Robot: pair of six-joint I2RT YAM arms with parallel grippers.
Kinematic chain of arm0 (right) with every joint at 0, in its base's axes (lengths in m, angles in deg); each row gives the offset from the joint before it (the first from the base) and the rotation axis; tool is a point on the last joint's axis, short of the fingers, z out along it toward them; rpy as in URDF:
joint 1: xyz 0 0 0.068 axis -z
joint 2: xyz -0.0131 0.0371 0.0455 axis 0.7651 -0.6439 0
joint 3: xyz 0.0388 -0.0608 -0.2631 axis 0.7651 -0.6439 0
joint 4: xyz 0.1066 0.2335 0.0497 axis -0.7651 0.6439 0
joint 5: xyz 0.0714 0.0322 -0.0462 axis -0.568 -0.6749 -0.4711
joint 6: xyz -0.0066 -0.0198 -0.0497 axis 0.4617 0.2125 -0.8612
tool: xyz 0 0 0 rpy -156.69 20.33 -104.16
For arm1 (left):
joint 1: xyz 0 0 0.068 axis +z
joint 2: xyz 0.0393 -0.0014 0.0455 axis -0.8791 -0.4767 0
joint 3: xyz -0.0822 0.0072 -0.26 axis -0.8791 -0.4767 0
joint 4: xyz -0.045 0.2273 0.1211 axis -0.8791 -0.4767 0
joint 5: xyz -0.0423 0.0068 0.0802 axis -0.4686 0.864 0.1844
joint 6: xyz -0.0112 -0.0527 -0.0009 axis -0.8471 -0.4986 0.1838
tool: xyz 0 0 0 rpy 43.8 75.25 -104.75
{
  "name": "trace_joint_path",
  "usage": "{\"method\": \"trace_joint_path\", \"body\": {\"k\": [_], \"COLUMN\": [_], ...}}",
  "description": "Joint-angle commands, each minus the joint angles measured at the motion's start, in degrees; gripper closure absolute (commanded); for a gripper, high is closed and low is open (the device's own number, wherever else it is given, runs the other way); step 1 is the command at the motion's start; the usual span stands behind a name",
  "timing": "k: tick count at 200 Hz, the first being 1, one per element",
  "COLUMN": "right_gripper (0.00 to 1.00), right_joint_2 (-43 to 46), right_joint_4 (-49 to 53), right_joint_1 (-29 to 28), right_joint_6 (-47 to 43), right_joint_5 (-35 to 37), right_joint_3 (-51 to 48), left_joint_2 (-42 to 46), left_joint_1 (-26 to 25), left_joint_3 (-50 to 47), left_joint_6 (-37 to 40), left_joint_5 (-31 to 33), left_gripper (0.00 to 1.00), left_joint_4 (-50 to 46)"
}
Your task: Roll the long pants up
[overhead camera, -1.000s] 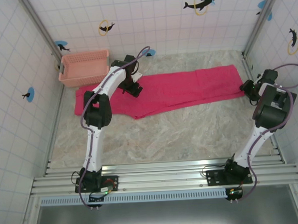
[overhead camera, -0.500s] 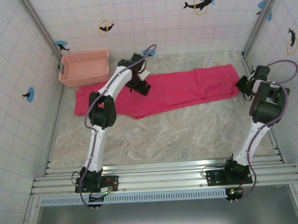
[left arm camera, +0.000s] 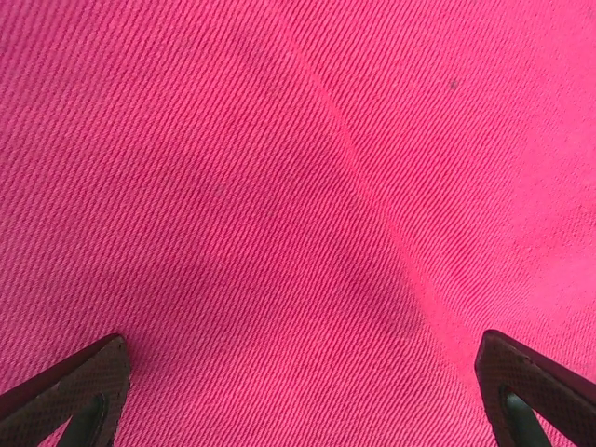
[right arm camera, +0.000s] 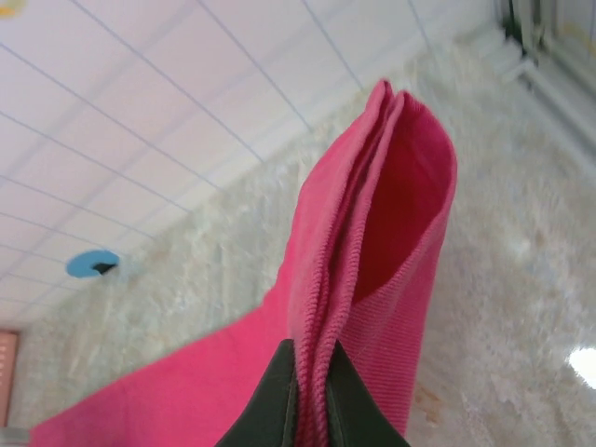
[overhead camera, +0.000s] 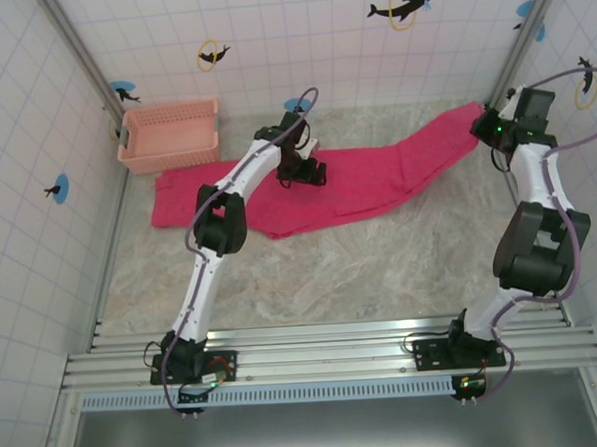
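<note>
Change (R end): the hem end of the long pants (overhead camera: 376,174) lay flat on the table (overhead camera: 361,270) a sec ago; it is now lifted toward the far R corner, so the cloth slopes up from mid-leg.
Change (L arm): the left gripper (overhead camera: 306,171) has slid rightward along the cloth, away from the basket (overhead camera: 169,135).
Meaning for task: judged as prep for the 1st turn of the roll. The hem is off the table but not yet folded back; no roll has formed.
Right gripper (right arm camera: 312,400): fingers pressed together on the doubled hem edge, which stands up from the pinch w/ an open pocket of cloth (right arm camera: 391,186) above it.
Left gripper, wrist view (left arm camera: 298,396): tips spread wide and holding nothing, w/ flat cloth between them. Contact w/ the cloth cannot be told.
Pants position: across the far half of the table, waist end at L just in front of the basket.
</note>
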Motion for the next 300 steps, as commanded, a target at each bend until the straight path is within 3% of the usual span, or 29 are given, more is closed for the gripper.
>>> {"method": "trace_joint_path", "body": {"k": [1,69,95,124,148,169,185,214,253,271,300], "right_gripper": [1.00,0.99,0.98,0.98,0.97,0.96,0.96,0.96,0.96,0.96,0.97], "right_joint_2": [2.66,-3.65,-5.97,-4.91,-0.14,4.82,7.67,9.35,3.38,-1.72,-11.02], "right_joint_4": [6.14,12.66,21.47,26.63,26.62,24.57,21.07,14.24,4.66,1.74,2.05], "right_joint_1": [1.67,3.59,1.75,-2.34,-8.20,-16.16,-23.12,-35.67,-49.28,-54.61,-61.23], "right_joint_6": [-1.82,-2.41,-8.58,-12.26,-13.07,-12.74,-11.07,-8.22,-3.92,-3.18,-2.21], "right_joint_5": [-0.91,-6.40,-5.91,-8.19,-7.90,-4.99,-2.01,4.24,11.28,13.03,14.47], "right_joint_3": [5.58,24.22,32.78,34.66,29.40,22.58,17.07,10.00,7.47,10.28,17.36], "left_joint_2": [-4.10,-5.71,-3.36,5.46,18.97,29.40,37.16,46.34,48.24,49.22,51.74], "left_joint_1": [-4.13,-16.56,-17.09,-9.95,1.46,11.82,19.31,30.59,32.96,32.93,32.90], "left_joint_3": [-0.45,-0.84,-2.68,-8.96,-14.93,-21.30,-31.07,-47.67,-56.08,-59.97,-62.89], "left_joint_6": [-4.83,-22.58,-30.00,-33.51,-26.21,-16.70,-12.70,-10.82,-7.57,-7.81,-7.48], "left_joint_5": [-3.98,-13.02,-14.99,-17.98,-13.91,-7.44,-4.74,-6.02,-9.75,-12.11,-9.83], "left_gripper": [0.03,0.03,0.03,0.03,0.03,0.03,0.03,0.03,0.03,0.03,0.03], "left_joint_4": [1.05,13.57,18.97,22.47,17.41,9.91,10.05,13.31,13.27,14.58,14.88]}}
